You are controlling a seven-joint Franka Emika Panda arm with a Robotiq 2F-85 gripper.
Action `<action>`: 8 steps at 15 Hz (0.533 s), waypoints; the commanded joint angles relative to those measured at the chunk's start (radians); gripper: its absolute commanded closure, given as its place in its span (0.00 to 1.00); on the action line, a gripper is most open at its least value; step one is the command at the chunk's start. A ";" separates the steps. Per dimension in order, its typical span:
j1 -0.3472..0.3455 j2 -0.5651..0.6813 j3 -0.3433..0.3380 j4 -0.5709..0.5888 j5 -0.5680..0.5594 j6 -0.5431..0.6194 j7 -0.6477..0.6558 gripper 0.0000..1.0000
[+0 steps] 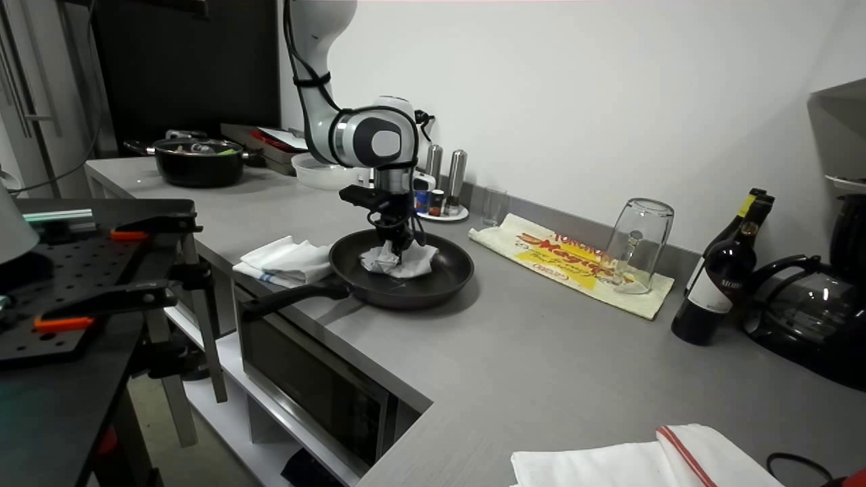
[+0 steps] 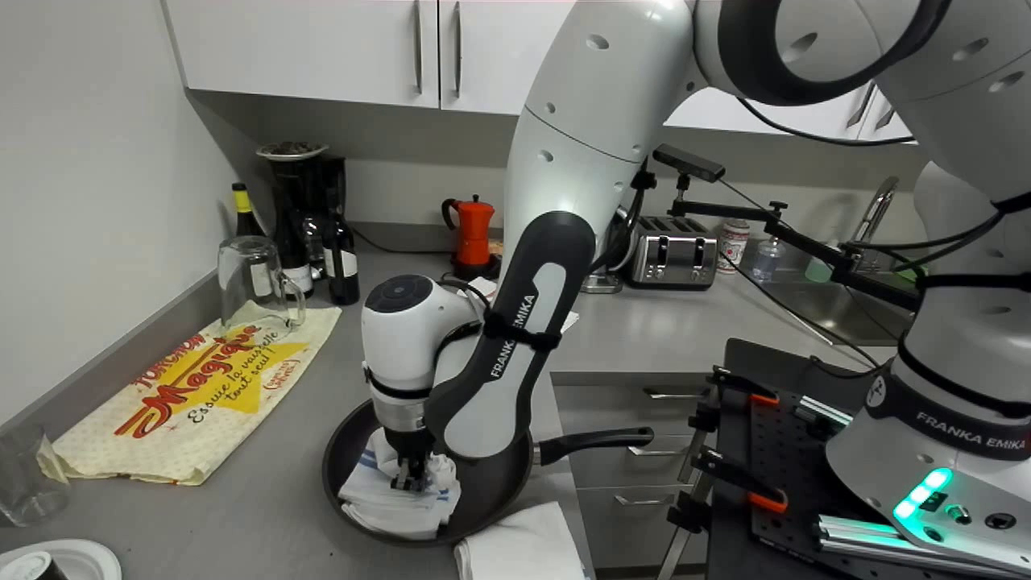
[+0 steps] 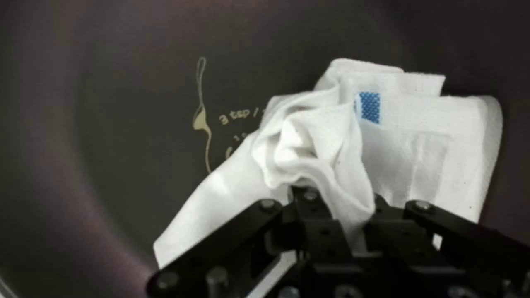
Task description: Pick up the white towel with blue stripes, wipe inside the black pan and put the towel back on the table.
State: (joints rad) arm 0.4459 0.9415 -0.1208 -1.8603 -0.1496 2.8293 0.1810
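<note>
The black pan (image 1: 446,270) lies on the grey counter, its handle over the front edge. It also shows in an exterior view (image 2: 499,479) and the wrist view (image 3: 136,103). The white towel with blue stripes (image 2: 395,507) lies crumpled inside the pan. In the wrist view the towel (image 3: 426,165) spreads to both sides of the fingers, with a blue patch at its upper right. My gripper (image 3: 345,203) points down into the pan, shut on a bunched fold of the towel. The gripper shows in both exterior views (image 1: 396,250) (image 2: 411,482). Its fingertips are partly hidden by cloth.
A folded white cloth (image 1: 291,260) with a blue stripe lies beside the pan near the handle. A yellow printed cloth (image 1: 541,253) bears an upturned glass mug (image 1: 639,237). A white plate (image 1: 454,215) with shakers, a glass (image 1: 494,205) and bottles (image 1: 717,284) stand along the wall.
</note>
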 commanded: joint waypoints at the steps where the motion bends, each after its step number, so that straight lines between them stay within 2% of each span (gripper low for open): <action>1: -0.117 0.018 0.145 0.031 0.078 -0.099 -0.025 0.97; 5: -0.240 0.019 0.277 0.059 0.181 -0.209 -0.058 0.97; 8: -0.297 0.022 0.330 0.067 0.243 -0.255 -0.075 0.97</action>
State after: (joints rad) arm 0.2041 0.9392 0.1490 -1.8208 0.0219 2.6344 0.1467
